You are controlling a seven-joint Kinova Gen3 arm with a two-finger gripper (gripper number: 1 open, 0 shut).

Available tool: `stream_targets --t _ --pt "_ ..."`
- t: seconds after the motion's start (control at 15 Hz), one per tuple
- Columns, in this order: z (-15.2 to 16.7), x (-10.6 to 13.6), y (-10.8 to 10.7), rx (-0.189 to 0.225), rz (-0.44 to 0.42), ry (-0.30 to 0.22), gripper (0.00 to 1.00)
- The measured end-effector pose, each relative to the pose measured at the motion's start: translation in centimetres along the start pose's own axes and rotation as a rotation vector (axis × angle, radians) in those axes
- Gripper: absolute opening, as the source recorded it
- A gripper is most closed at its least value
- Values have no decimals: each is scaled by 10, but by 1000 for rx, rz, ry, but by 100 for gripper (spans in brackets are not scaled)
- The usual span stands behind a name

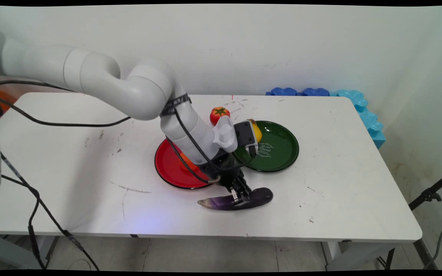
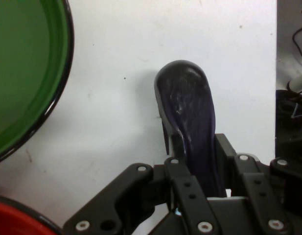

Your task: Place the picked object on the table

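I have the gripper (image 1: 240, 196) down on the counter (image 1: 340, 199), its fingers (image 2: 177, 152) pinching the eggplant (image 1: 236, 200) across its middle. In the hand view the eggplant (image 2: 190, 122) runs up between the two fingers, its dark purple rounded end sticking out past them toward 12 o'clock, with bare white counter (image 2: 121, 58) all around it. From the main view the eggplant lies lengthwise near the counter's front edge, its paler, tapered stem end pointing to 9 o'clock and its fat end to 3 o'clock. I cannot tell whether it rests on the counter or is lifted just clear of it.

At 11 o'clock from the eggplant sits the red plate (image 1: 171, 168), partly covered by my arm's wrist; something orange lies on it, mostly hidden by the arm. At 1 o'clock from the eggplant is the green plate (image 1: 282, 149), its rim close beside the red plate's. A yellow fruit (image 1: 257, 131) shows at the green plate's far left side, half hidden behind the wrist. A tomato (image 1: 218, 114) stands on the counter beyond the plates, at 12 o'clock from the eggplant. Blue foam blocks (image 1: 359, 105) line the wall at the counter's far right corner.
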Motion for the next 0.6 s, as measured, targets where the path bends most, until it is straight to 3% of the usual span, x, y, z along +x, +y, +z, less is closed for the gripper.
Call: stream_targets --t 0.2,0.27,0.6 --pt "6 -3 1 -3 -5 5 0" --pt "8 -4 1 -5 -6 7 100" --pt "-4 -1 -2 -10 9 50 100"
